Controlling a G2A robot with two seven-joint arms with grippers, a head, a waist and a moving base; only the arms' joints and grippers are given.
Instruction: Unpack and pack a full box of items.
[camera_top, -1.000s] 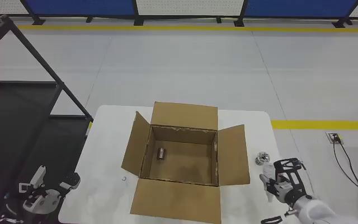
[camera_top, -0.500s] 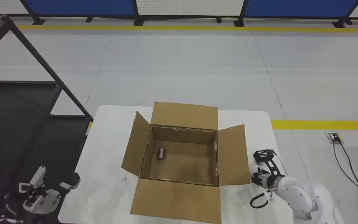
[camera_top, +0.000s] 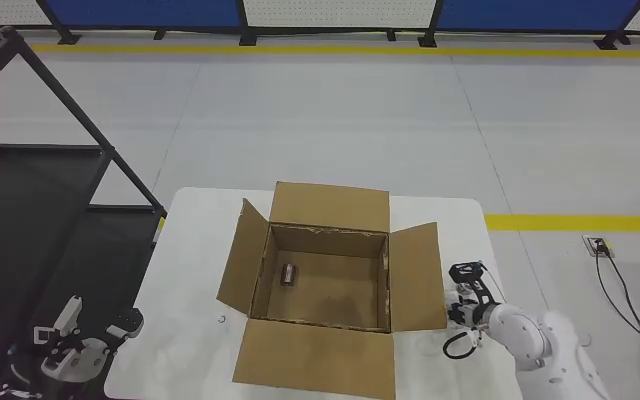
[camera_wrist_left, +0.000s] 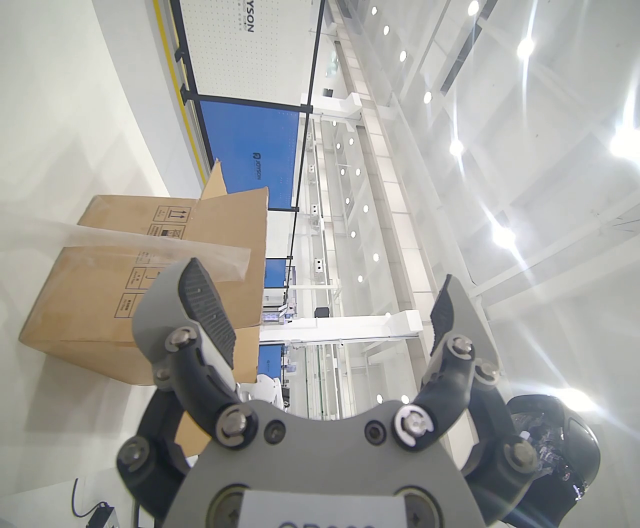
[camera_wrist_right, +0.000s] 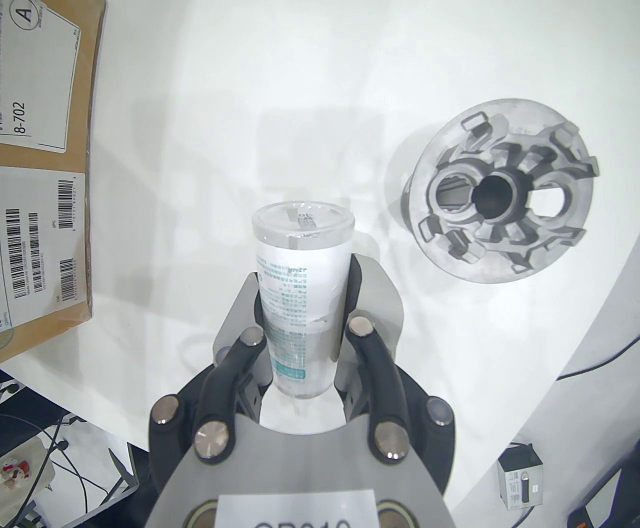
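White tabletop (camera_top: 200, 260) was seen under the work, with grey floor (camera_top: 330, 110) behind it. Well off the left side of the cardboard box (camera_top: 315, 362), beyond the table's edge, the left gripper (camera_wrist_left: 325, 300) was held released, its pads spread and nothing between them. The box was found open, all four flaps folded out, and one small brown item (camera_top: 289, 272) lay on its bottom near the left wall. Just beside the box's right flap, the right gripper (camera_wrist_right: 305, 290) was opening around the printed body of a white bottle (camera_wrist_right: 302, 240), clear cap pointed at the table. A grey metal hub (camera_wrist_right: 500, 195) lay near the bottle, on the side away from the box. Whether the cap touched the table could not be told.

The step was judged to be the handling of this bottle beside the box. It would be done well if the bottle were kept plumb, the clench kept until the weight was borne elsewhere, and the path kept off the flap and the hub, since so tall and narrow a bottle would be easily tipped.
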